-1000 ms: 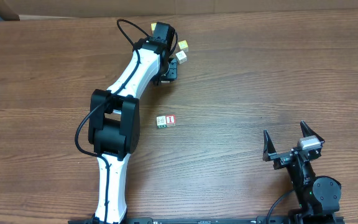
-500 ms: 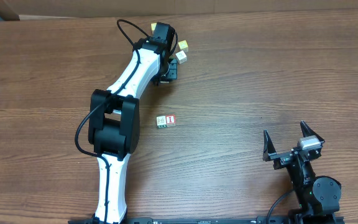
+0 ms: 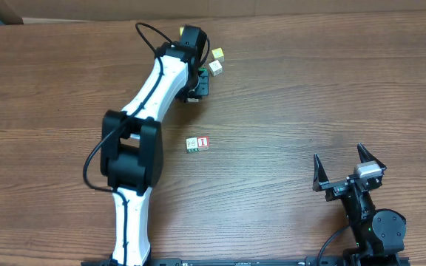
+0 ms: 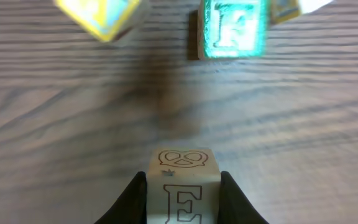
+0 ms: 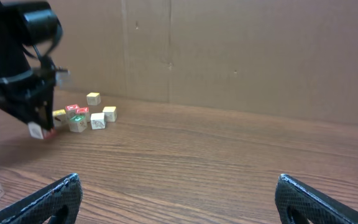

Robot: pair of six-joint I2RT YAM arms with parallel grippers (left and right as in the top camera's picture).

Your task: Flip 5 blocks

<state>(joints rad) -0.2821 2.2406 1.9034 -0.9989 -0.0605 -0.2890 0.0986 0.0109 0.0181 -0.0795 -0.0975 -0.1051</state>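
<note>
I have the left gripper (image 4: 183,198) clenched on a tiny pale wooden alphabet cube with an outlined E (image 4: 182,180) on its near face and a pretzel drawing on top. In the left wrist view both dark fingers (image 4: 131,202) press its sides. That cube is held up off the brown wood-grain table (image 3: 309,81). From the held cube, a pale wooden cube with a bright green letter (image 4: 232,28) sits at about 1 o'clock, apart from it. A blurred yellow-edged cube (image 4: 101,14) sits at 11 o'clock, cut by the frame top. Overhead, the white-and-black left arm (image 3: 150,92) reaches to the far side of the table. A yellow-topped cube (image 3: 217,53) and a pale-topped cube (image 3: 215,66) lie just beside each other at 1 o'clock of its wrist, near it. Near table centre, at 6 o'clock of that wrist and well apart, a green-printed wooden cube (image 3: 191,144) and a wooden cube with a red I (image 3: 203,142) sit touching side by side. The right gripper (image 3: 339,155) is released, jaws spread wide and gripping nothing. It sits at 4 o'clock of that pair, well apart from every cube. Its wrist view has both dark fingertips (image 5: 51,199) low in frame. It also shows the left arm over a small huddle of cubes at 10 o'clock, before a brown cardboard wall (image 5: 229,50).
</note>
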